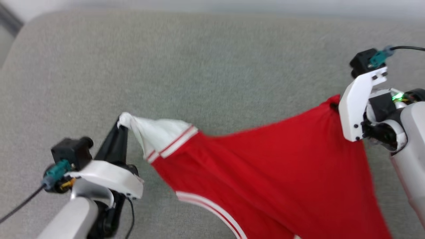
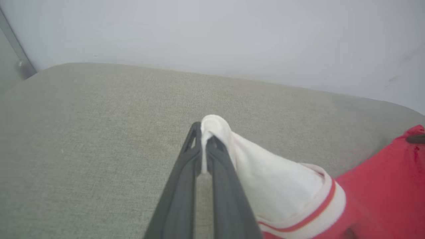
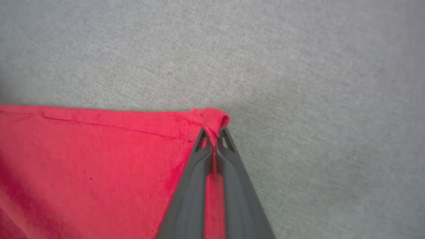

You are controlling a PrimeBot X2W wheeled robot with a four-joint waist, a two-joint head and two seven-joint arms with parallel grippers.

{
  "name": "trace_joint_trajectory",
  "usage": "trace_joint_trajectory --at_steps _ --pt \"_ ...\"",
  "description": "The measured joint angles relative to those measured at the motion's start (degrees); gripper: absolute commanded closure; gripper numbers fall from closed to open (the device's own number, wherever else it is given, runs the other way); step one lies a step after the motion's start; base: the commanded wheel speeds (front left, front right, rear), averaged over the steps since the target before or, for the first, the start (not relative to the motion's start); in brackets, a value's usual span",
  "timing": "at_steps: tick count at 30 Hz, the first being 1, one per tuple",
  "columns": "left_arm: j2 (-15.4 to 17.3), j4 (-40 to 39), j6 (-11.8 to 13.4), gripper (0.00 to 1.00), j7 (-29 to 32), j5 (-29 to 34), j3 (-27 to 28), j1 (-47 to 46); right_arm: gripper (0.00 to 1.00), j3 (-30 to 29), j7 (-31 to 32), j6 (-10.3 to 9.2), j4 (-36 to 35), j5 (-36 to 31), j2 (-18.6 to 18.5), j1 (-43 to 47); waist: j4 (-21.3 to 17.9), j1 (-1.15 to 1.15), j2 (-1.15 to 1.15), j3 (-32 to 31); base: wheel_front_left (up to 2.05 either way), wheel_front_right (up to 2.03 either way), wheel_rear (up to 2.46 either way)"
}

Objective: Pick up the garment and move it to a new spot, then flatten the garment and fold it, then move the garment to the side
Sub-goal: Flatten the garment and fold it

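The garment (image 1: 265, 166), a red jersey with a white sleeve and red-white striped trim, hangs stretched between my two arms above a grey cushion. My left gripper (image 1: 121, 124) is shut on the tip of the white sleeve (image 2: 212, 127), which pokes out past the dark fingers (image 2: 186, 179). At the right, my right gripper (image 1: 335, 105) is shut on a red corner of the garment (image 3: 215, 118); the cloth folds over the fingertips (image 3: 199, 146). The garment's lower part runs off the bottom of the head view.
A grey woven cushion surface (image 1: 212, 66) spreads under and beyond the garment. A pale wall (image 2: 232, 33) rises behind its far edge, with a dark strip (image 2: 13, 46) at the far left. A black cable (image 1: 408, 48) trails from the right wrist.
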Motion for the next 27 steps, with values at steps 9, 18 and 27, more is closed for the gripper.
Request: trace_joint_trajectory --at_steps 9,18,27 --pt "1.7 2.1 -2.4 1.00 2.2 0.5 1.5 -10.0 1.00 -6.9 -11.9 0.01 3.3 -4.0 2.0 -0.6 -2.9 -0.01 0.00 -8.5 0.00 0.00 0.00" --pt "-0.2 13.7 -6.7 1.00 4.6 1.5 1.2 -29.1 1.00 -11.5 -19.3 0.00 7.8 -9.4 4.1 -8.7 -6.8 -0.01 0.00 -11.1 0.00 0.00 0.00" --pt "-1.5 28.3 -11.4 1.00 3.9 4.1 1.6 -51.2 1.00 -16.2 -26.1 0.01 10.5 -14.7 5.5 -23.5 -7.9 -0.01 0.00 -5.3 0.00 0.00 0.00"
